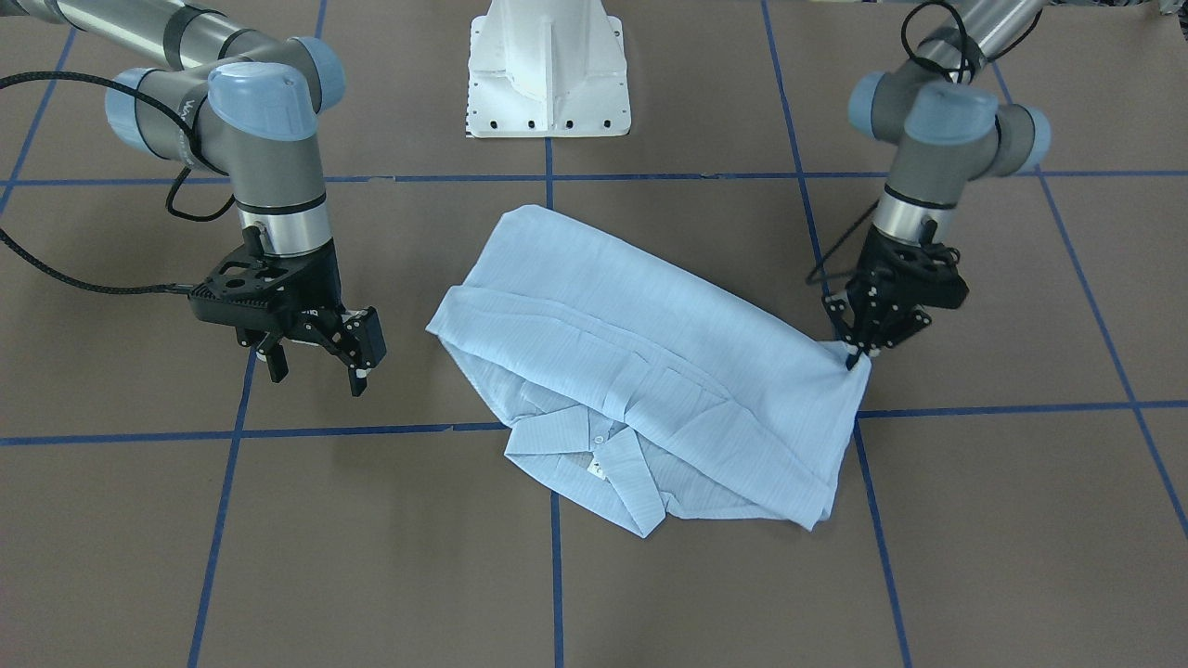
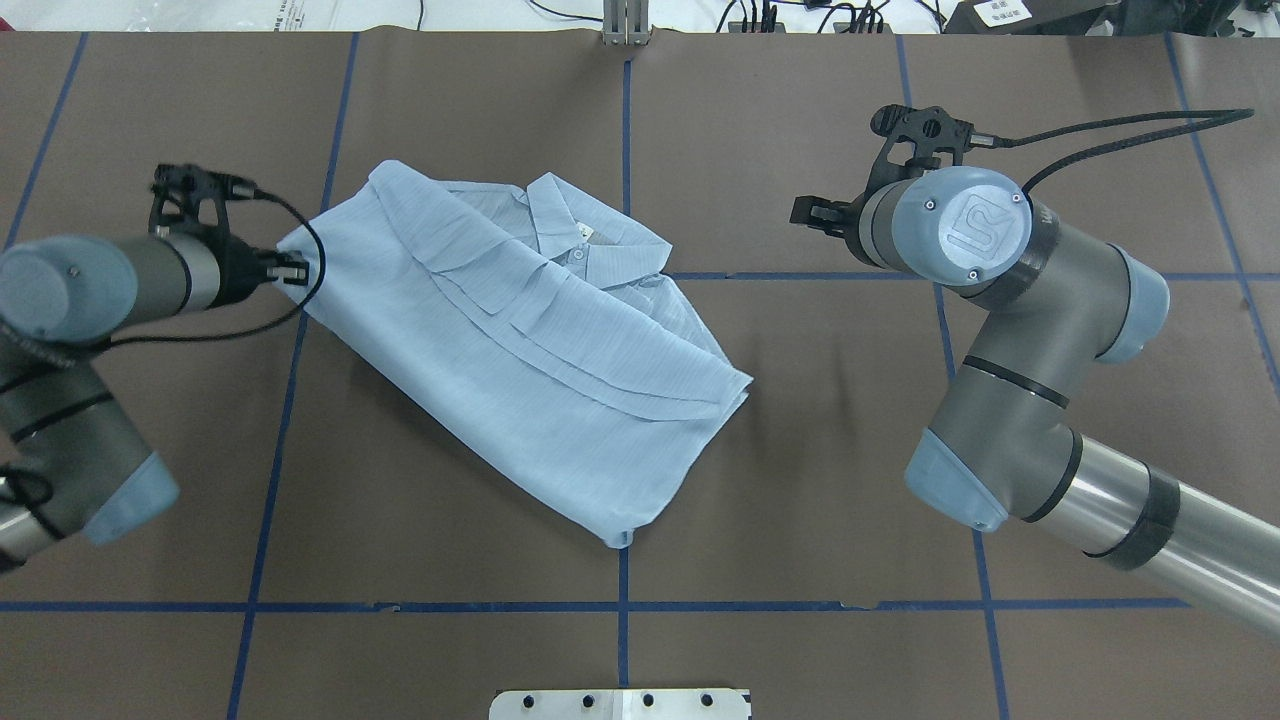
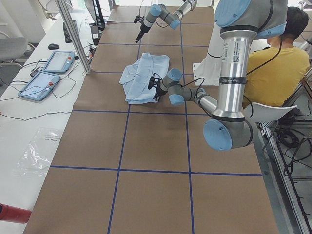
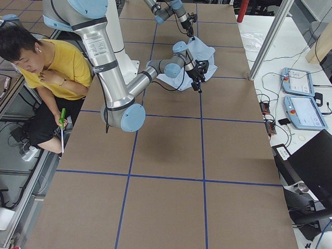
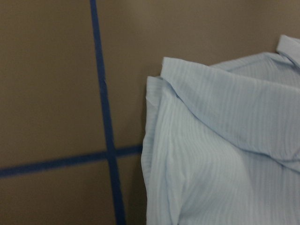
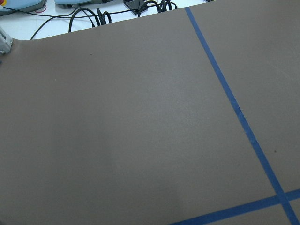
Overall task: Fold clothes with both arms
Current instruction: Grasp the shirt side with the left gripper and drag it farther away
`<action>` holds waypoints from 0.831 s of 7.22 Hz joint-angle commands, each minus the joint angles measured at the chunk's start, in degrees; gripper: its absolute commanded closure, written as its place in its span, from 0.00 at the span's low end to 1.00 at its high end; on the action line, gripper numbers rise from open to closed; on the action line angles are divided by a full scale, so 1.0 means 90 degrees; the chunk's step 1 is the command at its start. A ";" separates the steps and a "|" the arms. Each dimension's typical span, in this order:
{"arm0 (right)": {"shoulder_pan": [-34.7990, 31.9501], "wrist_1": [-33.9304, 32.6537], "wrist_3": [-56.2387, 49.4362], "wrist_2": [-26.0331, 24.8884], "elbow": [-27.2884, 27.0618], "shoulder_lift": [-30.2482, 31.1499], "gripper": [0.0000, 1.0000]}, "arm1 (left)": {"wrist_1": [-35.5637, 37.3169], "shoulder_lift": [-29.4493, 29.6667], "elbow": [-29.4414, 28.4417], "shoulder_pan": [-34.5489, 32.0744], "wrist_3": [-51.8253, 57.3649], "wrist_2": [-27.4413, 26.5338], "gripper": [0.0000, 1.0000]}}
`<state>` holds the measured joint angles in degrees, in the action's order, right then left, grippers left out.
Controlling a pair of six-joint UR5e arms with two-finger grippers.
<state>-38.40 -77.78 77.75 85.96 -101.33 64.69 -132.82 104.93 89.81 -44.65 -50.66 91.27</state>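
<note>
Shirt (image 1: 668,362): part-folded, middle of desk. Left tool (image 1: 852,357): clenched on one shirt corner. Right tool (image 1: 317,371): released, empty, well apart. Risk: a one-sided pull probably drags the cloth, undoing the folds.

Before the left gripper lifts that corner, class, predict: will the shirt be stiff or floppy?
Probably floppy: the shirt lies in soft, crinkled folds, so it would likely drape from the corner at the left gripper. Likely light, since the cloth looks thin.
</note>
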 commanded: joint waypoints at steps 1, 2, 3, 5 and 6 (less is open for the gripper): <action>0.0048 0.0000 0.0023 0.0000 -0.0088 -0.0010 0.00 | -0.0018 0.2014 -0.2478 -0.0944 0.0647 -0.0014 1.00; 0.0067 0.0000 0.0023 0.0000 -0.0127 -0.0019 0.00 | -0.0037 0.2864 -0.3494 -0.0956 0.0629 -0.0430 1.00; 0.0087 0.0000 0.0023 0.0000 -0.0176 -0.0019 0.00 | -0.0057 0.3743 -0.4539 -0.0956 0.0609 -0.0744 1.00; 0.0174 -0.0077 0.0023 0.0000 -0.0167 -0.0232 0.00 | -0.0173 0.3850 -0.4823 -0.1209 0.0948 -0.0718 0.03; 0.0243 -0.0097 0.0294 0.0000 0.0114 -0.0611 0.00 | -0.0522 0.3733 -0.4649 -0.1375 0.1173 -0.0505 0.00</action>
<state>-36.92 -78.31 78.56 85.96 -102.33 62.41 -134.88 138.92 47.54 -55.26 -42.61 85.31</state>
